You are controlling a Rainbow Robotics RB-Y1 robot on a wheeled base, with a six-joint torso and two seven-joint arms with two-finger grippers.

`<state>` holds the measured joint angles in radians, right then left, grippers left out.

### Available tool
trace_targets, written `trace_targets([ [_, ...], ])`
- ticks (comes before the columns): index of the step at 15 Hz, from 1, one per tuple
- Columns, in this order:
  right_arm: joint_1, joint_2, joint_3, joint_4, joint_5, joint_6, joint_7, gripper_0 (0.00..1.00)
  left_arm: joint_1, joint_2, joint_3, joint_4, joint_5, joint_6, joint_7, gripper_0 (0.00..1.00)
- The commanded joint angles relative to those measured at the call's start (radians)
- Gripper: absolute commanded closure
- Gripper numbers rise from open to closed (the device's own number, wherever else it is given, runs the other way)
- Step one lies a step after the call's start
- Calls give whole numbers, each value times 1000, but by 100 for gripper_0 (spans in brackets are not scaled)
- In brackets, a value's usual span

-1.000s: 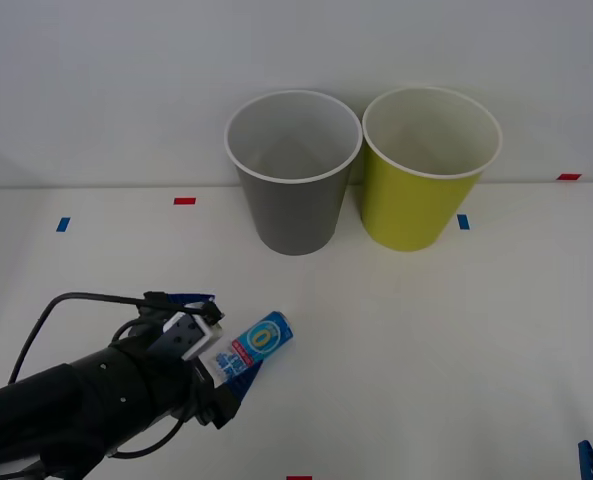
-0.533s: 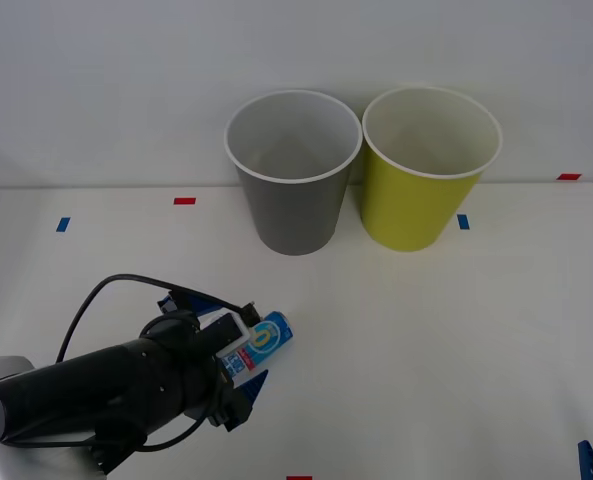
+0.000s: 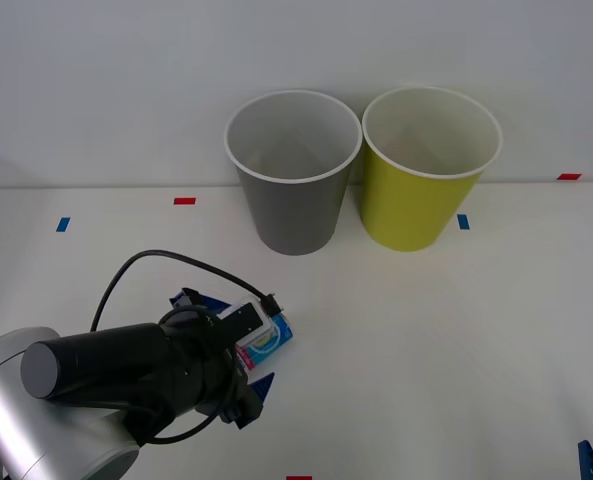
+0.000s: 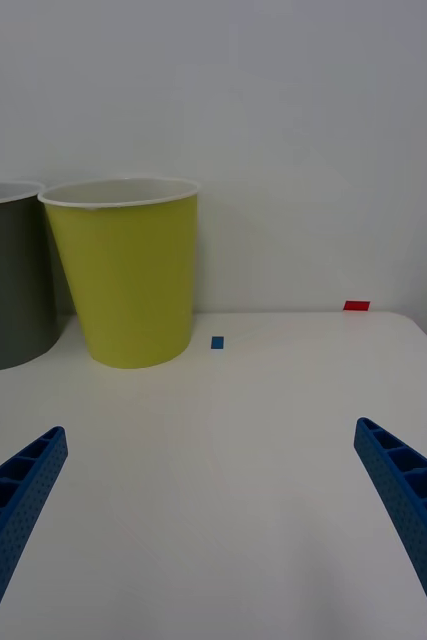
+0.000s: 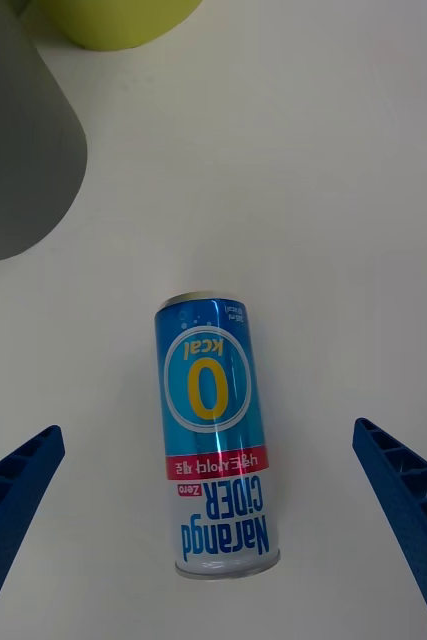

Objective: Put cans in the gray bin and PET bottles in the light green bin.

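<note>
Closer over the lying can (image 5: pixel 214 432) now, the left gripper (image 5: pixel 213 560) spreads wide; gray bin (image 3: pixel 294 172) and light green bin (image 3: pixel 428 167) stand far; right gripper (image 4: pixel 213 530) gapes.

The blue drink can (image 5: pixel 213 435) lies on its side on the worktop, yellow oval logo facing up, red band below it (the lettering reads "Narangd Cider"). Behind it stand the gray bin (image 3: pixel 294 205) and the light green bin (image 3: pixel 416 195), upright, just beside each other.
</note>
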<state>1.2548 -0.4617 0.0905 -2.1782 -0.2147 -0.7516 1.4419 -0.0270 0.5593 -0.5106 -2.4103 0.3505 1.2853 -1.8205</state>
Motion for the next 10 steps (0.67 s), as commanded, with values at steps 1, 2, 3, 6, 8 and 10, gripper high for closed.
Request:
trace_targets([
  [1,0,0,0,0,0,0,0,0,-19,-47,0,31,1,45,-3,0],
  [2,0,0,0,0,0,0,0,0,-30,-55,0,57,1,43,-2,0],
  [3,0,0,0,0,0,0,0,0,-45,-65,0,89,1,43,0,0],
  [6,0,0,0,0,0,0,0,0,-90,-95,0,171,-1,45,15,0],
  [8,0,0,0,0,0,0,0,0,-103,-125,0,209,-1,46,21,0],
  [10,0,0,0,0,0,0,0,0,-109,-145,0,244,-10,46,27,0],
])
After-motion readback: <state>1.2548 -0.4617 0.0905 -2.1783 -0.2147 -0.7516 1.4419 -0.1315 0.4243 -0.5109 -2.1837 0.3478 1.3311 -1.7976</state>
